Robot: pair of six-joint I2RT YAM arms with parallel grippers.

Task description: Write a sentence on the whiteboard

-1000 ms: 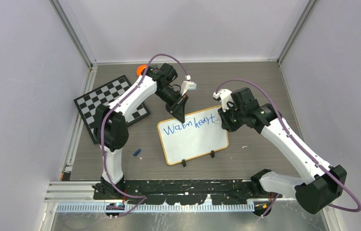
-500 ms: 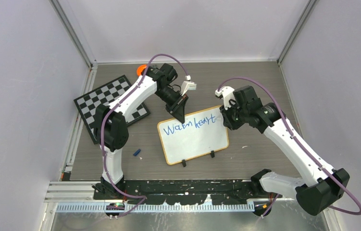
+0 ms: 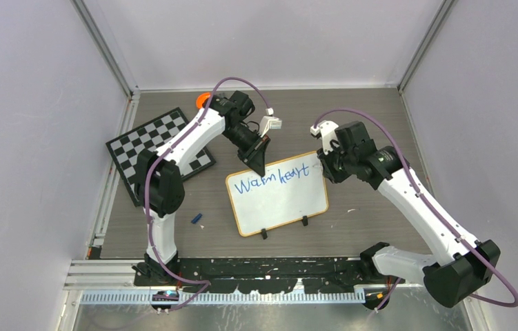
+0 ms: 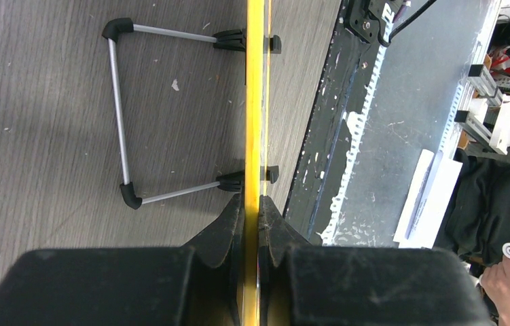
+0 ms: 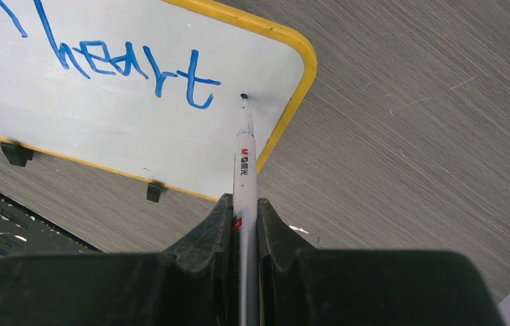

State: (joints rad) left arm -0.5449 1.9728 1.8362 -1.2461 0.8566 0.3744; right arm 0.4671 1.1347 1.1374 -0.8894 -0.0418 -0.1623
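The whiteboard [image 3: 280, 203] with a yellow rim stands tilted mid-table on two black feet. Blue script on it reads "Warm heart" [image 3: 271, 181] in one line; its end shows in the right wrist view [image 5: 136, 64]. My left gripper [image 3: 256, 164] is shut on the board's top-left edge; the yellow rim [image 4: 255, 102] runs edge-on between its fingers [image 4: 230, 217]. My right gripper [image 3: 326, 169] is shut on a white marker [image 5: 244, 170]. The marker's blue tip [image 5: 243, 98] is just right of the last "t", near the board's top-right corner; contact cannot be told.
A black-and-white checkered board [image 3: 156, 148] lies at the left under the left arm. An orange disc [image 3: 203, 99] sits at the back left. A small blue cap [image 3: 197, 218] lies on the table left of the whiteboard. The board's wire stand [image 4: 119, 115] shows behind it.
My right gripper with the marker has shifted slightly up and back at the board's top-right corner. The left arm and board have not moved.
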